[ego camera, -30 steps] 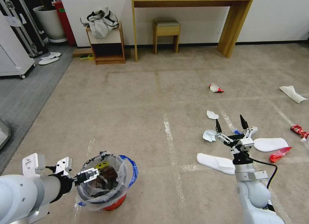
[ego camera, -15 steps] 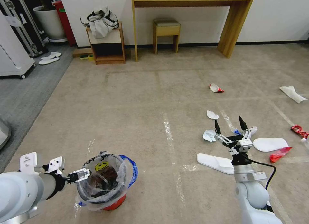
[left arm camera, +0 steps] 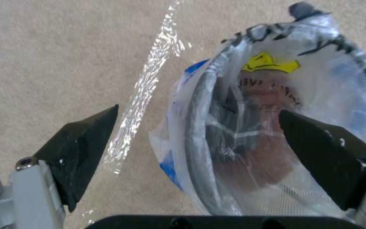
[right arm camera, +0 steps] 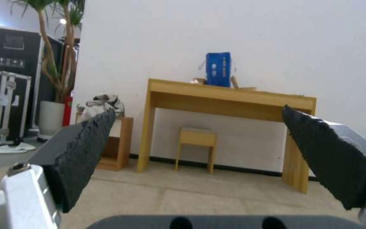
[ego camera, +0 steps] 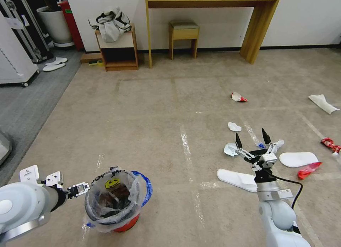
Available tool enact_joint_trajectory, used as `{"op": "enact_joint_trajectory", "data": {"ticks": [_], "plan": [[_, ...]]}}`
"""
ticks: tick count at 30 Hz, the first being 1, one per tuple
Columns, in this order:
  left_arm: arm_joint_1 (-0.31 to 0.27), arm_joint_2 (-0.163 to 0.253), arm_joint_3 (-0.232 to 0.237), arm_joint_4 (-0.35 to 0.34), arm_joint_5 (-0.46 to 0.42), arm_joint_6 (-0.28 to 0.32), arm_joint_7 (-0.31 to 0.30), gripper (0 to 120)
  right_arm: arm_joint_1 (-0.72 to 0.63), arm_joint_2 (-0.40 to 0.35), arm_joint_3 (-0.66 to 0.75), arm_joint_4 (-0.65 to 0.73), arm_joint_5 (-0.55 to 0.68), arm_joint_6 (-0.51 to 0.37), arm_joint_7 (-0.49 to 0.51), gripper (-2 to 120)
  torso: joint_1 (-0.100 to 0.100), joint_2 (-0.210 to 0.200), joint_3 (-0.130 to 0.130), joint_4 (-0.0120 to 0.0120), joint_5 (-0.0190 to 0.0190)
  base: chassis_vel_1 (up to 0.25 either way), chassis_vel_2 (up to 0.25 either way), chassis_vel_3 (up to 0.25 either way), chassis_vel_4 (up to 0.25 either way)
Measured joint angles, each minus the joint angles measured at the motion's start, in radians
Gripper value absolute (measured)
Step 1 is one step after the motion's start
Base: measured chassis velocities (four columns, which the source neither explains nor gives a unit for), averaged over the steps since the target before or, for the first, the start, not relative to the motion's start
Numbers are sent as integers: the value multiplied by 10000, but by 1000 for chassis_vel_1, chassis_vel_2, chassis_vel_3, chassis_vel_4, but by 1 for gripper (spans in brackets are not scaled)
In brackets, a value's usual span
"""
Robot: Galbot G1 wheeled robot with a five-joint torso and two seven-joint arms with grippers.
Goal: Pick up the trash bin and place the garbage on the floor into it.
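From the head, the trash bin [ego camera: 113, 204] stands on the floor [ego camera: 160, 108] just beside the left gripper [ego camera: 79, 188]; the right gripper [ego camera: 250, 142] hovers spread above white slippers [ego camera: 237, 179]. At the left wrist, parted fingers [left arm camera: 79, 149] straddle the bin's rim. The right wrist's fingers [right arm camera: 81, 149] gape toward a wooden desk [right arm camera: 229, 95].

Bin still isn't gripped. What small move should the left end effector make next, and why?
Probably ease the left end effector forward and close on the trash bin rim: it is open, one finger outside the rim over carpet, one over the bag-lined inside, not yet gripping.
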Motion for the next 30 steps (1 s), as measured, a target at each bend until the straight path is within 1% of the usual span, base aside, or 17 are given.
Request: {"op": "enact_joint_trajectory", "data": {"ticks": [1, 3, 4, 6, 7, 9, 10, 12, 13, 14, 16, 17, 20, 23, 25, 30], "plan": [[0, 0, 0, 0, 0, 0, 0, 100, 0, 0, 0, 0, 0, 0, 0, 100, 0, 0, 0, 0, 0, 0, 0, 0, 0], [-133, -86, 212, 203, 74, 1, 39, 100, 7, -6, -2, 0, 4, 0, -1, 100, 0, 0, 0, 0, 0, 0, 0, 0, 0], [-133, -86, 212, 203, 74, 1, 39, 100, 7, -6, -2, 0, 4, 0, -1, 100, 0, 0, 0, 0, 0, 0, 0, 0, 0], [-343, -246, 695, 604, 511, 4, 146, 100, 57, -14, -5, -29, 18, -3, -2, 100, 0, -1, 0, 0, 0, 0, 0, 0, 0], [-343, -246, 695, 604, 511, 4, 146, 100, 57, -14, -5, -29, 18, -3, -2, 100, 0, -1, 0, 0, 0, 0, 0, 0, 0], [-491, -325, 962, 870, 617, 4, 161, 100, 82, -14, -10, -40, 26, -4, -3, 100, 0, 0, 0, 1, 1, 0, 0, 0, 0], [-491, -325, 962, 870, 617, 4, 161, 100, 82, -14, -10, -40, 26, -4, -3, 100, 0, 0, 0, 1, 1, 0, 0, 0, 0], [-659, -406, 1269, 1156, 728, 13, 170, 100, 87, -8, -13, -58, 30, -5, -11, 100, 0, 0, 0, 0, 0, 0, 0, 0, 0], [-716, -425, 1373, 1245, 770, 19, 170, 100, 87, -5, -16, -65, 31, -5, -15, 100, 0, 0, 0, 1, 0, 0, 0, 0, 0], [-716, -425, 1373, 1245, 770, 19, 170, 100, 87, -5, -16, -65, 31, -5, -15, 100, 0, 0, 0, 1, 0, 0, 0, 0, 0], [-854, -437, 1615, 1440, 860, 34, 179, 100, 92, 0, -26, -77, 34, -5, -29, 100, 0, 0, 0, 1, 1, 0, 0, 0, 0], [-854, -437, 1615, 1440, 860, 34, 179, 100, 92, 0, -26, -77, 34, -5, -29, 100, 0, 0, 0, 1, 1, 0, 0, 0, 0], [-1099, -437, 1890, 1750, 931, 64, 238, 100, 126, 10, -31, -91, 46, -5, -46, 100, 0, 0, 0, 0, 1, 0, 0, 0, 0], [-1196, -438, 2016, 1905, 981, 78, 286, 100, 134, 12, -30, -91, 57, -5, -47, 100, 0, 0, 0, 0, 1, 0, 0, 0, 0], [-1336, -477, 2216, 2164, 1135, 100, 379, 100, 138, 13, -36, -93, 75, -4, -58, 100, 0, 0, 0, 0, 0, 0, 0, 0, 0], [-1516, -552, 2418, 2504, 1333, 118, 500, 100, 135, 13, -47, -101, 100, 6, -76, 100, 0, 0, 0, 0, 0, 0, 0, 0, 0]]}}
